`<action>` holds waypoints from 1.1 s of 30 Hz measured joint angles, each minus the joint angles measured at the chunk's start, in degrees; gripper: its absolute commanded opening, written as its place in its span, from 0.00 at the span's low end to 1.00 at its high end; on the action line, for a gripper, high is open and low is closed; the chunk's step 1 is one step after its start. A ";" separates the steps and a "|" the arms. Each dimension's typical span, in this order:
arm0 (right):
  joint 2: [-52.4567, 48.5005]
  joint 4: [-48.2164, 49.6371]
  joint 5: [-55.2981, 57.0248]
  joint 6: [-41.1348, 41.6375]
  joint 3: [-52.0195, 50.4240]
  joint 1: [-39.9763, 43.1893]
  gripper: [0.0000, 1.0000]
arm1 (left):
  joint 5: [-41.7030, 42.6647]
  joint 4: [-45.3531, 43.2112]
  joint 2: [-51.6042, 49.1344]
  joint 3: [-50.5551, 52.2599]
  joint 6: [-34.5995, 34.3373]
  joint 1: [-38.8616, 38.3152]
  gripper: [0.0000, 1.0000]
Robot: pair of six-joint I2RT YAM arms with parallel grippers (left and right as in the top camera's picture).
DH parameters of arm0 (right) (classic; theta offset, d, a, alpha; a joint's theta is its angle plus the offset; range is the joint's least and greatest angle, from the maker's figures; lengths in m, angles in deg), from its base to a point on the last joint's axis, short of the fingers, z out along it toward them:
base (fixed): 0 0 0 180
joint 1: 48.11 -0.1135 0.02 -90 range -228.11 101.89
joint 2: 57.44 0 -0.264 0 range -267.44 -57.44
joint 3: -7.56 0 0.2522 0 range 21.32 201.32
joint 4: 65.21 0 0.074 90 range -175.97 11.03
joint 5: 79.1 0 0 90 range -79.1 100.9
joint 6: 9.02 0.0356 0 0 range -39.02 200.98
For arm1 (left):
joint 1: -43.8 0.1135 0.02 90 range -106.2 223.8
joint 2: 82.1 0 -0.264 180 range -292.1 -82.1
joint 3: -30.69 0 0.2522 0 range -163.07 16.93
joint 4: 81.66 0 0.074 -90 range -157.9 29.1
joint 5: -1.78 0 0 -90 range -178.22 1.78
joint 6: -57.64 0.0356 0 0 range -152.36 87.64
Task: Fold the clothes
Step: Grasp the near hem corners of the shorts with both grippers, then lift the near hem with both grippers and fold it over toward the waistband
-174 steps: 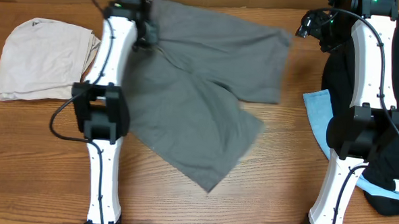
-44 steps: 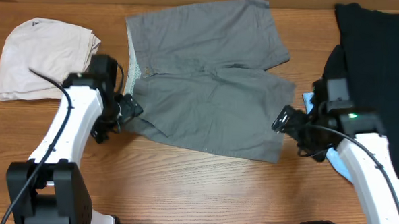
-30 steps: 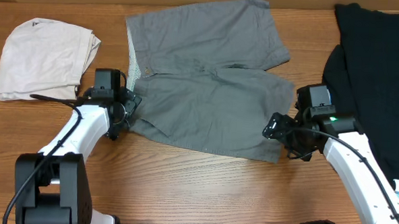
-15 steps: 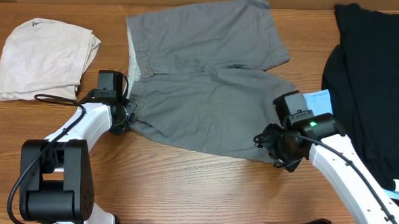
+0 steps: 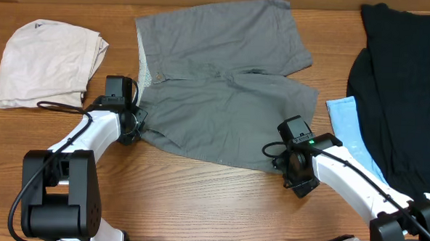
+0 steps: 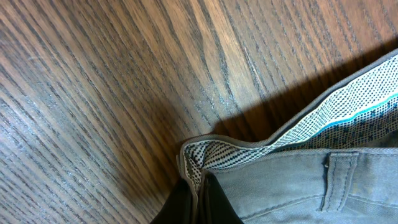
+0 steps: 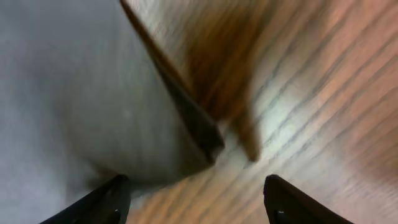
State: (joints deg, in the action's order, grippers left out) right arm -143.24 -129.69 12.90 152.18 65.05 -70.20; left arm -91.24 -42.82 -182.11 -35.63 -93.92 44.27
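Wooden desk (image 5: 218,208), grey shorts (image 5: 216,91) spread flat toward far edge, waistband facing left edge. Left pincer (image 6: 199,193) pinched tight on near waistband corner. Right pincer (image 7: 198,190) wide apart over near hem corner, gripping nothing. Likely trouble: closing beside the hem or catching one layer, leaving a skewed, bunched fold.

You are getting bright, even light overhead, while everything ahead of the right gripper (image 7: 196,185) is blurring badly.
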 measured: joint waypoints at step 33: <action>13.51 -18.58 -0.59 -24.76 19.52 14.25 0.04 | 12.04 37.44 1.33 -20.46 33.46 2.58 0.04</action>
State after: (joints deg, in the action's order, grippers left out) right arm -129.73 -148.27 12.31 127.42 84.56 -55.95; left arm -79.20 -5.38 -180.78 -56.08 -60.46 46.85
